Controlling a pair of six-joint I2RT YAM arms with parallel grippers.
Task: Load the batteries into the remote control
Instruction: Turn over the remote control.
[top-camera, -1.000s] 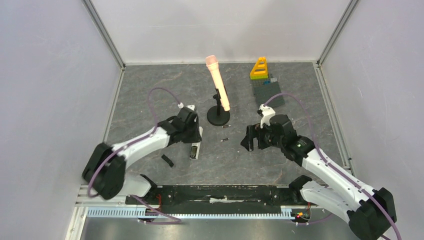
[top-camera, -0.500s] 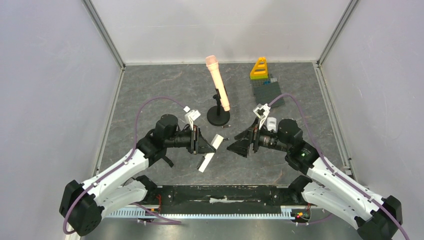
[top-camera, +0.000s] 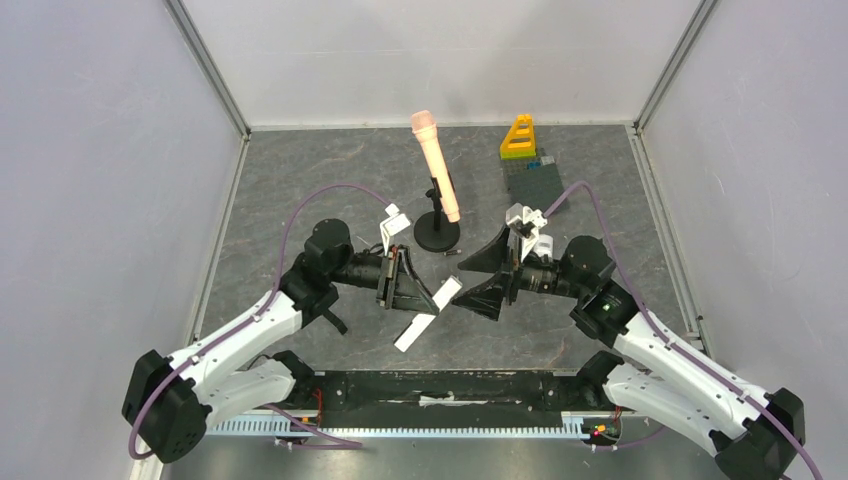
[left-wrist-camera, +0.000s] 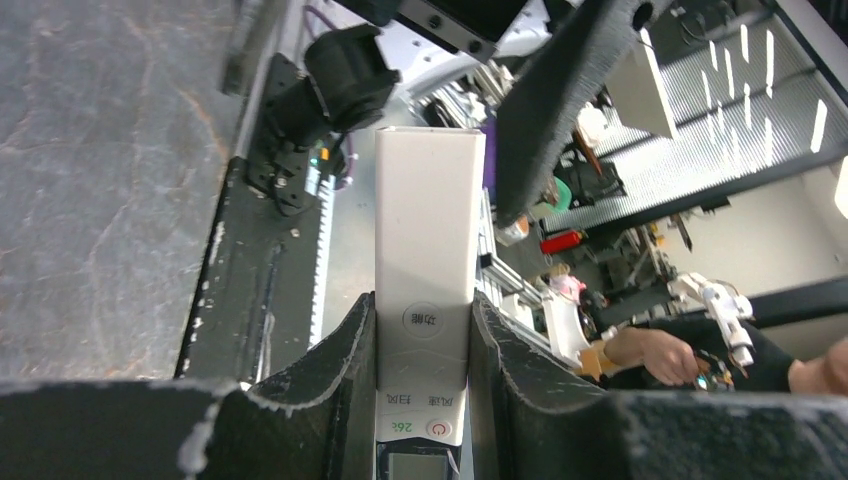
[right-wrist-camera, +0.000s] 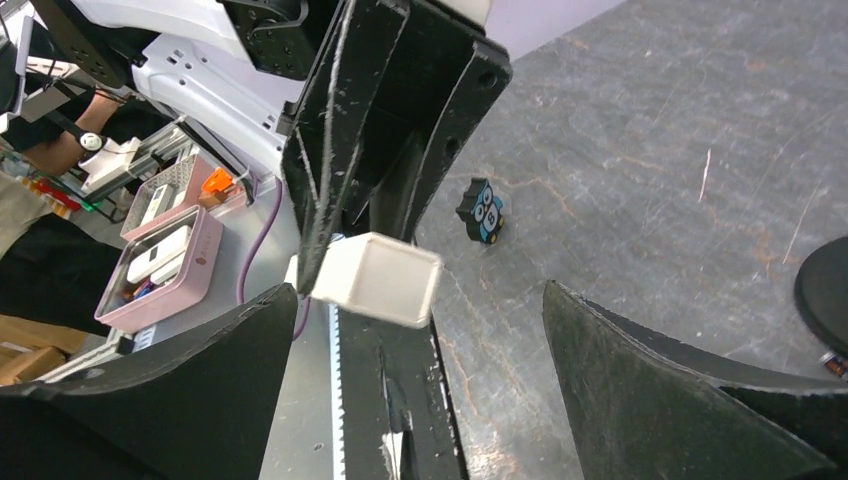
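- Remote control (top-camera: 413, 332), white, hangs off the table at the centre of the top view, clamped in the left gripper (top-camera: 430, 300). A second ago it was held low over the grey table (top-camera: 290, 190) in that gripper, further left.
- Left wrist view shows it squeezed between the two black fingers (left-wrist-camera: 340, 370), button face to the camera, its far end jutting well past them.
- Right gripper (top-camera: 465, 283) now faces it from the right, jaws spread wide with its end just between their tips. A second ago it sat further right, slanting down, and was slightly less open.
- One battery (top-camera: 452, 253) lies on the table just beside the round black stand base (top-camera: 437, 238), as before. A second battery, seen earlier below it, is now hidden behind the remote's upper end.
- Small black block with blue rings stays near the left arm, lower left.
- Pink tray (right-wrist-camera: 200, 262), off the table at the left of the right wrist view, holds flat white items; what they are cannot be told.
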